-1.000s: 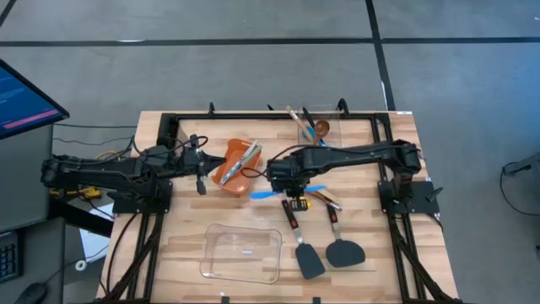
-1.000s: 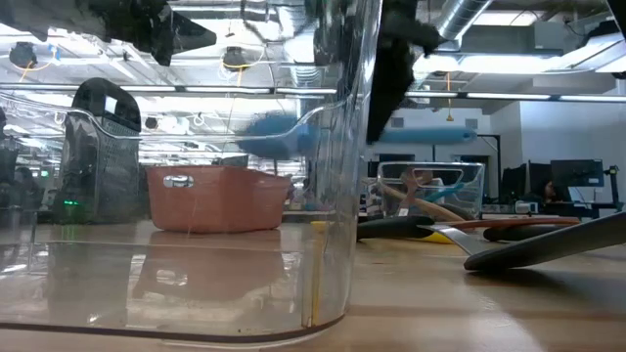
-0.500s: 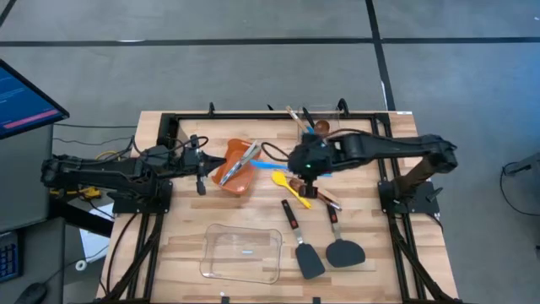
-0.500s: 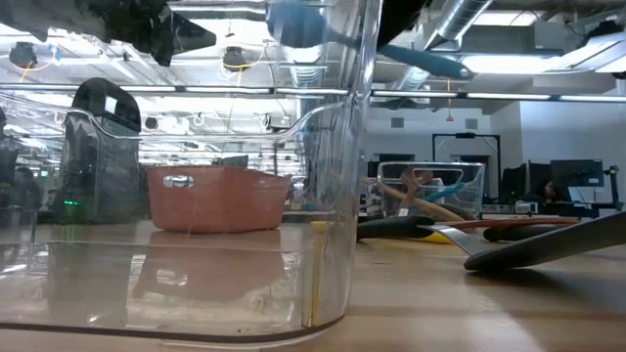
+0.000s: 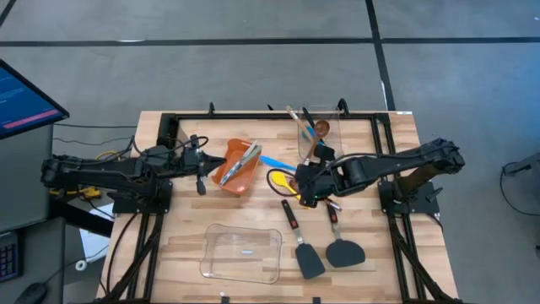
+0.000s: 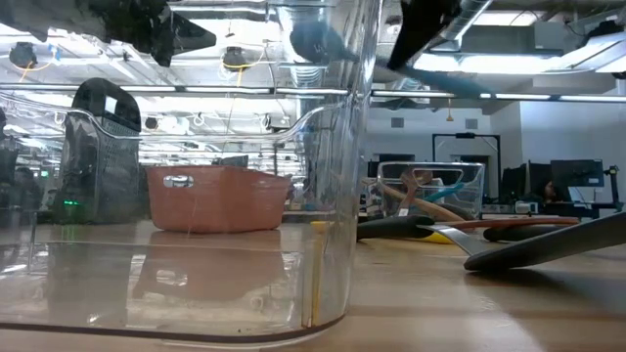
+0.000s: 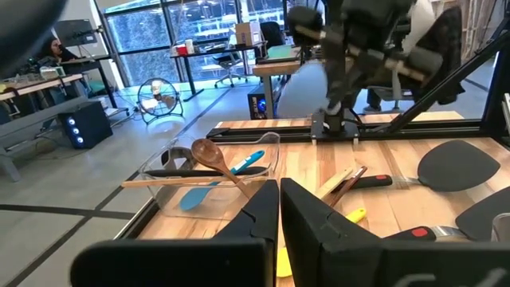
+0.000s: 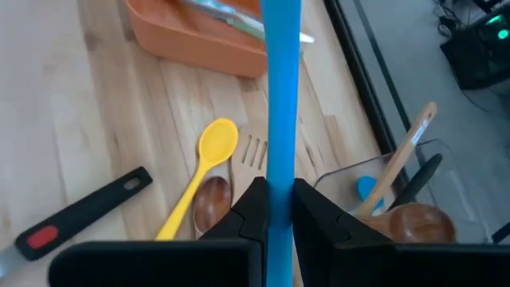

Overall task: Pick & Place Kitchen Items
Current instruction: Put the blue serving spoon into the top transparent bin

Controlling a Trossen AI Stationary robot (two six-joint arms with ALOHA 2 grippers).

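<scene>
In the right wrist view, my right gripper (image 8: pixel 280 209) is shut on a blue spoon (image 8: pixel 280 96), which is held in the air over the middle of the table. Seen from above, the spoon (image 5: pixel 272 160) points toward the orange bin (image 5: pixel 229 177), which holds slim utensils. A yellow spoon (image 8: pixel 209 155) and a wooden spoon (image 8: pixel 210 199) lie flat on the table below it. Two black spatulas (image 5: pixel 309 257) (image 5: pixel 343 251) lie nearer the front. My left gripper (image 7: pixel 279 209) waits shut and level at the bin's left side. My right gripper pinches the blue spoon's flat handle (image 8: pixel 280 179) between its two fingers (image 8: pixel 249 209), some way along its length. The fingers slant down from the table's right and lie across the handle. The spoon is lifted clear of the table, and its bowl does not show in the wrist view.
A clear container (image 5: pixel 321 127) with wooden spoons stands at the far edge. Another clear container (image 5: pixel 241 253) sits at the front and fills the low view. A black frame (image 5: pixel 253 118) runs around the tabletop.
My right gripper has risen with the blue spoon and gone a little toward the table's right edge, rolling as it went. The spoon has been lifted higher. It has swung from lying left to right until one end points toward the orange bin.
</scene>
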